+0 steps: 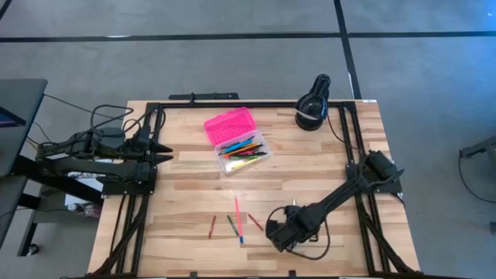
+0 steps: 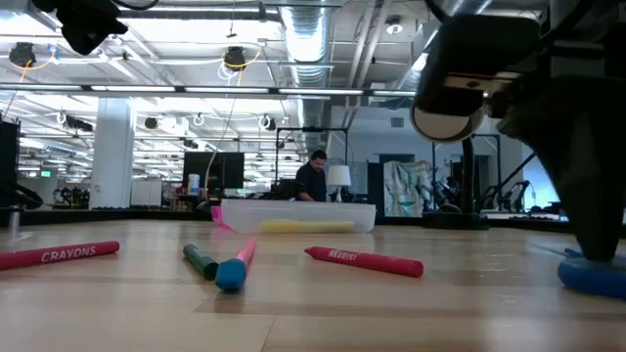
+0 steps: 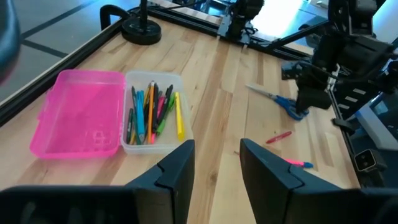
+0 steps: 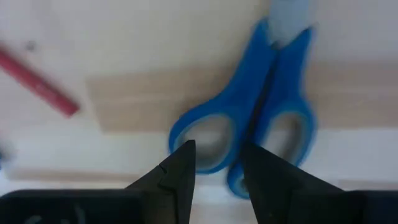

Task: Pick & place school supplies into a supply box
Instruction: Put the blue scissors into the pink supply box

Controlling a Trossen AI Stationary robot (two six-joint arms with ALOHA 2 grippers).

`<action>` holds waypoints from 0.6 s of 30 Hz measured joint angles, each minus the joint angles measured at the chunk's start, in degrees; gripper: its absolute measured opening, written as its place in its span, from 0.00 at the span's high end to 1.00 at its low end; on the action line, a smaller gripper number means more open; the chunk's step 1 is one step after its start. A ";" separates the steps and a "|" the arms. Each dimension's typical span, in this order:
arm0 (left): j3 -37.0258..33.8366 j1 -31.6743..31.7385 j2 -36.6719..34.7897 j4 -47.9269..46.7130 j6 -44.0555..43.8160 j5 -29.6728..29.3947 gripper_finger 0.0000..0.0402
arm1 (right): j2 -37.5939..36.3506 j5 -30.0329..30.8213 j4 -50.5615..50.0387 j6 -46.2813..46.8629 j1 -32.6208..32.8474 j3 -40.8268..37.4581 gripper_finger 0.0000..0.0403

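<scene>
The supply box lies open on the table's far middle, with its pink lid [image 1: 229, 125] beside the clear base [image 1: 245, 151], which holds several pencils and pens. Loose on the near part of the table lie a red crayon [image 1: 212, 225], a green marker [image 1: 231, 225], a pink pen [image 1: 239, 219] and another red crayon [image 1: 255, 222]. The blue-handled scissors [image 4: 249, 124] lie flat on the wood under my right gripper [image 4: 217, 152]. That gripper is open and points down over their handle loops. My left gripper [image 3: 217, 149] waits open at the table's left side. My right gripper comes at the scissors from above, its fingertips [image 4: 181, 163] over the two handle loops [image 4: 208, 134]. In the low view a dark finger [image 2: 597, 220] reaches down to the blue handle [image 2: 592, 274]. Whether it touches the handle I cannot tell. The scissors lie flat on the table.
A black round device [image 1: 312, 108] with a cable stands at the far right corner. A black frame rail [image 1: 232, 105] runs along the table's edges. Bare wood lies between the box and the loose supplies. A person shows far off in the room [image 2: 313, 176].
</scene>
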 joint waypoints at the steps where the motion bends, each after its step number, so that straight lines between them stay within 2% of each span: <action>1: 0.00 0.00 0.01 0.02 0.00 0.00 0.70 | 1.07 -0.13 0.91 -0.09 0.08 0.99 0.70; 7: 0.00 -0.01 0.02 0.04 0.04 -0.44 0.70 | 4.02 -1.70 -1.31 -0.48 0.31 5.06 0.70; 18: 0.00 0.01 0.02 0.11 0.00 -0.83 0.70 | 3.35 0.18 -17.44 -1.34 0.50 11.92 0.70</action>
